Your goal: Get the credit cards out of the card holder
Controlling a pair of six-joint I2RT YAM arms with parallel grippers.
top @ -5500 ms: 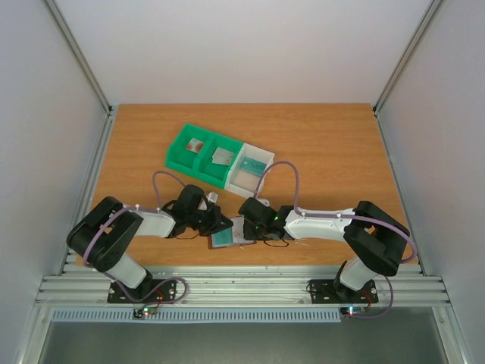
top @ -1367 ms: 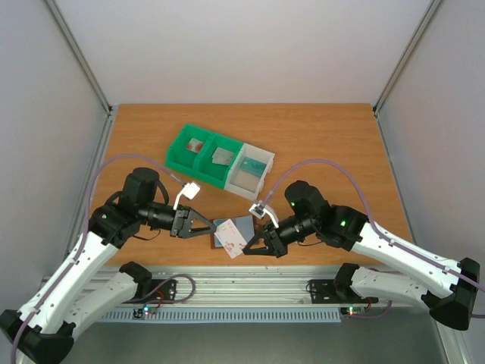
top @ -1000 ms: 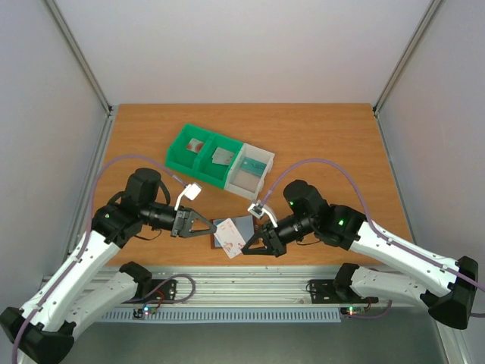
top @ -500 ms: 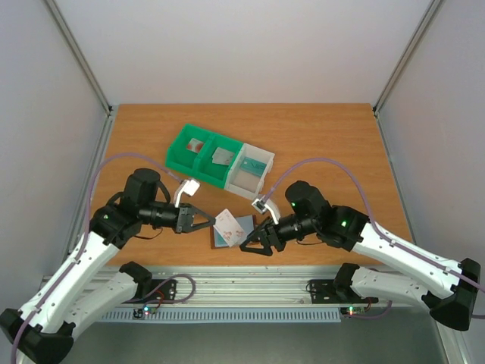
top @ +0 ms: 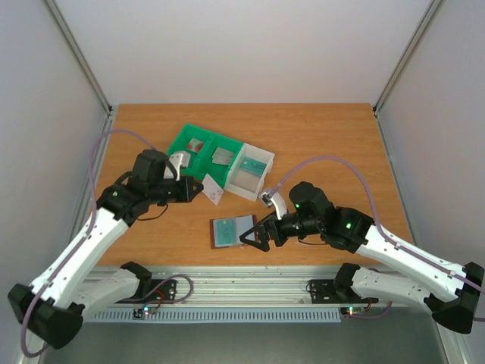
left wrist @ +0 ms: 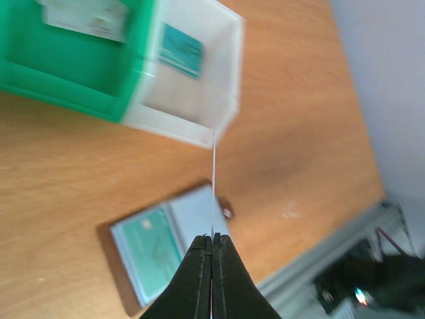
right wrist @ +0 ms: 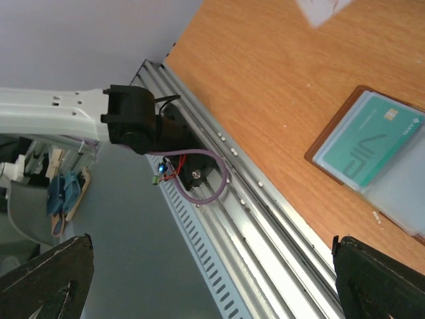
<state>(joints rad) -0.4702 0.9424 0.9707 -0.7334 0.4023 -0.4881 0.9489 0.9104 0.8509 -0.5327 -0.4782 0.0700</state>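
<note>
One pale card [top: 213,189] is pinched edge-on in the closed left gripper [top: 200,187], in the air near the white bin [top: 265,161]. The card holder [top: 231,231] is laid open on the table [top: 326,136], a teal card [top: 225,230] seen inside. The right gripper [top: 254,238] is spread wide just beside it, nothing held.

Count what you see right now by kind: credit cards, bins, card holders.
Credit cards: 5 (one in the left hand, one in the card holder, three in bins)
Bins: 3 (two green bins, one white bin)
Card holder: 1
Total: 9
</note>
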